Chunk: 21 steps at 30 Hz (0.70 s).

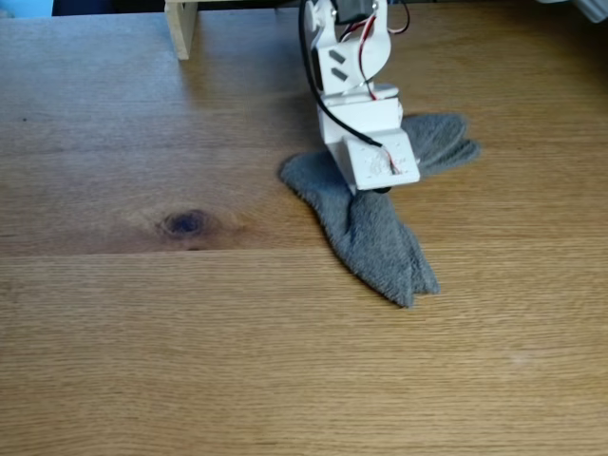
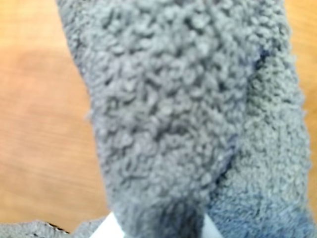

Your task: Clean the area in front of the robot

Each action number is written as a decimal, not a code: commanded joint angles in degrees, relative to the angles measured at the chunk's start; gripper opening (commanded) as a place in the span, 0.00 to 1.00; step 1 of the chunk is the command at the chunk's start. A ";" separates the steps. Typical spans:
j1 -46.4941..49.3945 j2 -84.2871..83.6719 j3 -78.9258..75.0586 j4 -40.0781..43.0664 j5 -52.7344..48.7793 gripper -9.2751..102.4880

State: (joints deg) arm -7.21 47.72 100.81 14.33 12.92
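The light-brown oak tabletop (image 1: 142, 332) fills the fixed view, with a dark oval knot (image 1: 185, 223) left of centre. The white arm (image 1: 356, 85), with red and black wires, reaches down from the top edge. Its gripper (image 1: 376, 188) presses onto a grey terry cloth (image 1: 380, 242) that is bunched into a long strip running toward the front. In the wrist view the cloth (image 2: 163, 99) covers nearly everything. It narrows at the bottom edge between two white fingers (image 2: 113, 229), which are closed on a fold of it.
A pale wooden post (image 1: 180, 28) stands at the back left, left of the arm. A bit of blue (image 1: 24, 8) shows beyond the table's far left corner. Bare wood lies left, right and in front of the cloth.
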 commanded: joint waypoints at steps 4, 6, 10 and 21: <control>18.28 -3.87 -14.50 -0.70 -2.81 0.08; 22.06 -4.04 -17.31 3.08 -2.81 0.08; 27.95 -1.58 -20.13 15.64 -1.14 0.08; 23.91 20.57 -16.79 44.91 -2.99 0.08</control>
State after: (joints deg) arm 16.26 53.61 84.81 56.07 11.95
